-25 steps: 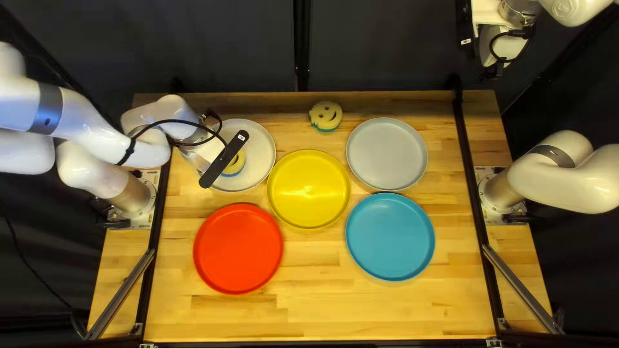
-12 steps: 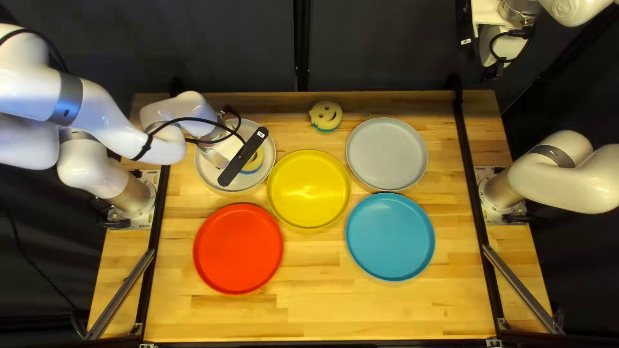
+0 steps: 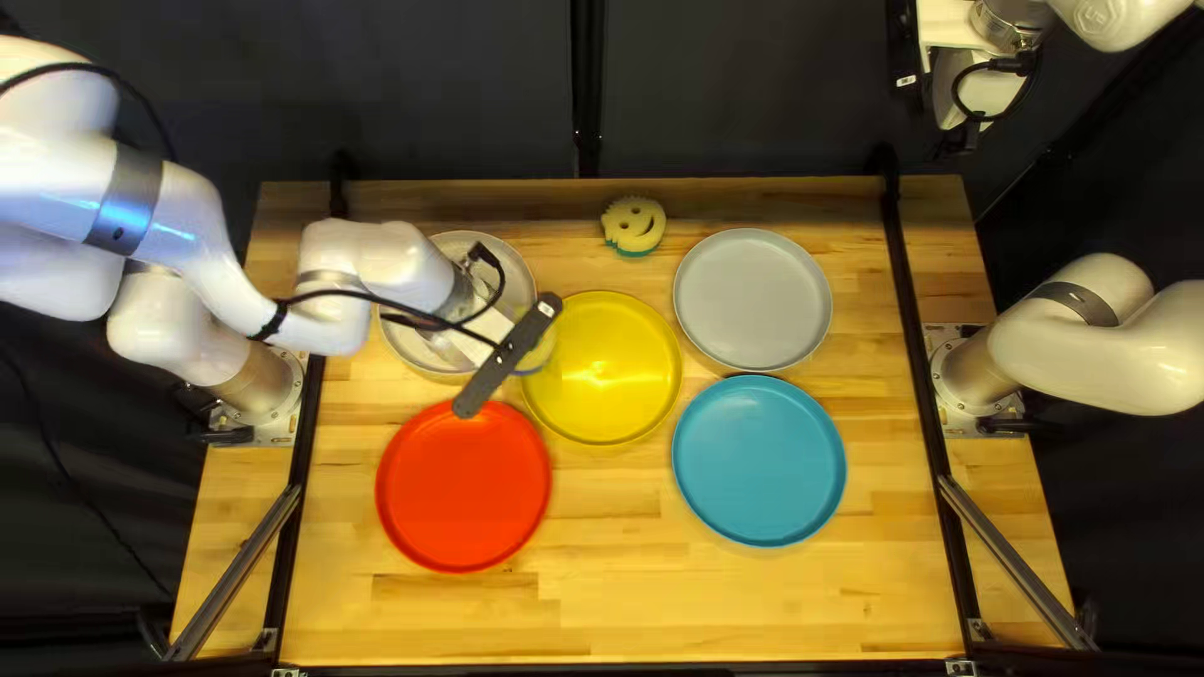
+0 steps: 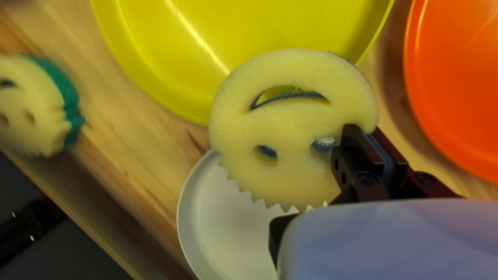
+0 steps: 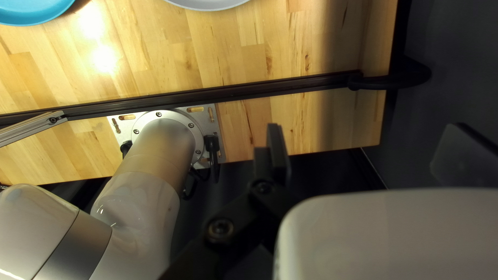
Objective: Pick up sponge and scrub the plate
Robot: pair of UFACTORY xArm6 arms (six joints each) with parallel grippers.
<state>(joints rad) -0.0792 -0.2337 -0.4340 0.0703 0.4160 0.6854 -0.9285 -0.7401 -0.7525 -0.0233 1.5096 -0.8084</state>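
From the left edge of the top left view, stretches the left arm (image 3: 182, 238) inward over the table, bent at the joints, and angles the left gripper (image 3: 492, 334) down toward the frame's centre, above the white plate (image 4: 223, 233). Has that gripper closed on the smiling sponge (image 4: 290, 124), cream with a blue backing, pinching it near one edge. Holds it left of centre in the frame, over the left rim of the yellow plate (image 3: 602, 376); cannot tell whether touching.

At the right of the frame, curls the right arm (image 3: 1104, 339) out past the edge and brings the right gripper (image 3: 972, 90) back in at the upper right, with fingers spread wide apart in the right wrist view.

Under the black bar (image 3: 512, 357) in the top left view, hides the left fingertips and part of the sponge; covers a bit of the red plate (image 3: 464, 489) too. Shows only slivers of blue backing in the left wrist view, with a toothed edge running behind the gripper. Cuts off the green-backed sponge (image 3: 633, 223) there, and in the right wrist view the blue plate (image 3: 759, 460) and grey plate (image 3: 753, 299).
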